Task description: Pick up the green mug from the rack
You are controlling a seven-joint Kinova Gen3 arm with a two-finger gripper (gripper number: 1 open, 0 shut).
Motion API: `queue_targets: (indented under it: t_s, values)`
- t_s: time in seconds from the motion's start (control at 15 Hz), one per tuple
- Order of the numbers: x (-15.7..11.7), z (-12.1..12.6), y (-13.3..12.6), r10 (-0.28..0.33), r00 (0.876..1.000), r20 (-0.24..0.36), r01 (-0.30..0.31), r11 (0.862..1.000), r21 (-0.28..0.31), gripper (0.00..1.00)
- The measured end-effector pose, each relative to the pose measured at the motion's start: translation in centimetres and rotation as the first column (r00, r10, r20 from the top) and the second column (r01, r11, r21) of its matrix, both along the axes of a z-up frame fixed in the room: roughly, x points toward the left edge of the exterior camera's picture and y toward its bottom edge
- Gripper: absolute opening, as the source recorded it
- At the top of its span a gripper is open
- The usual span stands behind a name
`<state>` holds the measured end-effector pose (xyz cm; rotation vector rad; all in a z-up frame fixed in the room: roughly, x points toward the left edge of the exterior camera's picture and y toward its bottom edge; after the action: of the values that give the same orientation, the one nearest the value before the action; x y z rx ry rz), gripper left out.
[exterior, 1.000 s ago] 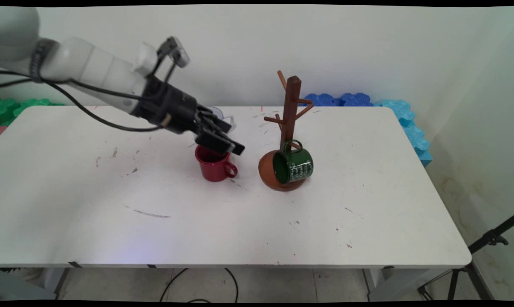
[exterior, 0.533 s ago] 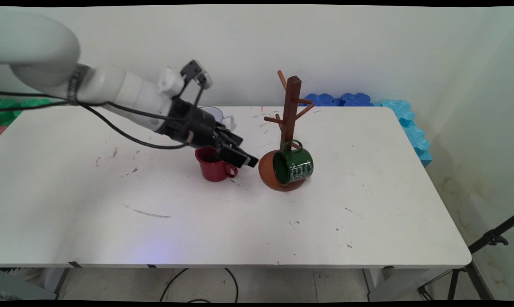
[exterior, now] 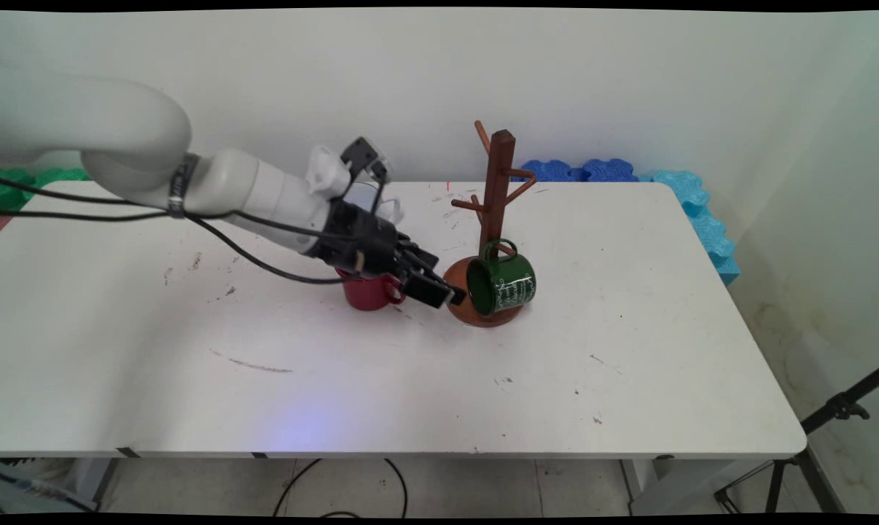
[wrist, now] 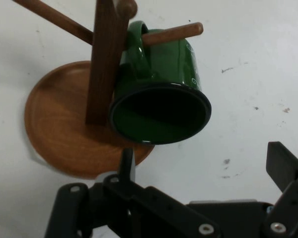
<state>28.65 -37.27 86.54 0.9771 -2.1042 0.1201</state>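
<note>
A green mug (exterior: 503,284) hangs by its handle on a low peg of a wooden mug tree (exterior: 496,197), with its mouth turned toward my gripper (exterior: 445,283). The gripper is open and empty, just left of the mug and over the edge of the tree's round base (exterior: 457,292). In the hand view the green mug (wrist: 159,94) fills the centre, with its dark opening facing me. One finger (wrist: 126,166) reaches the base's (wrist: 59,129) edge, and the gripper (wrist: 203,166) sits just short of the mug. A red mug (exterior: 370,292) stands upright behind my wrist, partly hidden.
A pale mug (exterior: 366,195) stands at the back of the table (exterior: 629,379), mostly hidden by the arm. Blue foam pieces (exterior: 629,175) lie beyond the far right edge and green ones (exterior: 17,182) at the far left. A tripod (exterior: 826,437) stands at lower right.
The arm has moved down and to the right, from above the red mug to just beside the green mug. The fingers stay open and both mugs are unmoved.
</note>
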Motion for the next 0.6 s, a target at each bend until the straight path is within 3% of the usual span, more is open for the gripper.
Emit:
queue_targets:
  t_s: [0.6]
  values:
    - [-2.3,-4.2,-0.1,0.013,0.997,-0.074,-0.016,0.999,-0.033,1.0]
